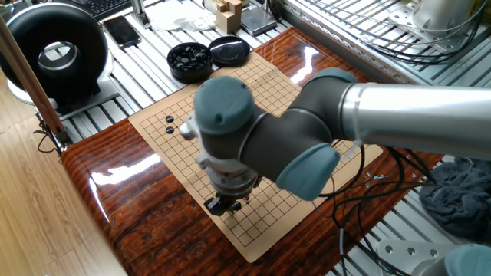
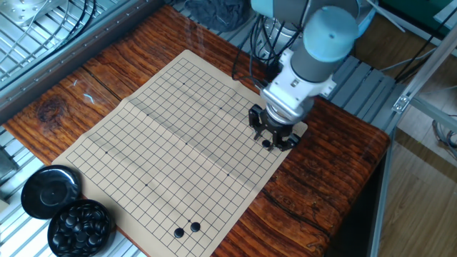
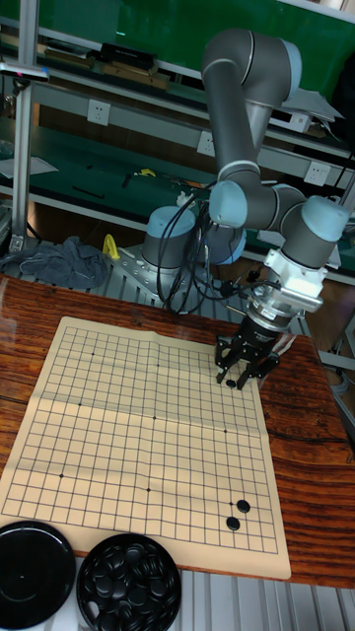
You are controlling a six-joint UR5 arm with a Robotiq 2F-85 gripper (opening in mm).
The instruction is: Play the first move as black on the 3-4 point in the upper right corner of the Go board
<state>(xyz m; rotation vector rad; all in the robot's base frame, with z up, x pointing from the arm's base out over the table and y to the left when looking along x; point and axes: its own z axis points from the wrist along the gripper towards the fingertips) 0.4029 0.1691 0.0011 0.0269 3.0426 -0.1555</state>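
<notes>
A tan Go board [image 2: 164,135] lies on the wooden table. My gripper [image 2: 270,139] hangs low over the board's corner nearest the arm's base, also seen in the tall fixed view [image 3: 240,377] and from the opposite side [image 1: 224,205]. A small black stone [image 3: 230,383] shows between the fingertips, and the gripper is about half open, not shut on it. The stone [image 2: 267,143] is a few grid lines in from the board's edges. The 3-4 point lies under the gripper and is mostly hidden. I cannot tell whether the stone touches the board.
Two black stones [image 2: 186,229] lie together near the opposite board edge. A black bowl of stones [image 2: 81,225] and its lid [image 2: 50,191] stand beyond the far corner. Cables [image 1: 376,180] and a grey cloth [image 1: 460,195] lie beside the arm's base.
</notes>
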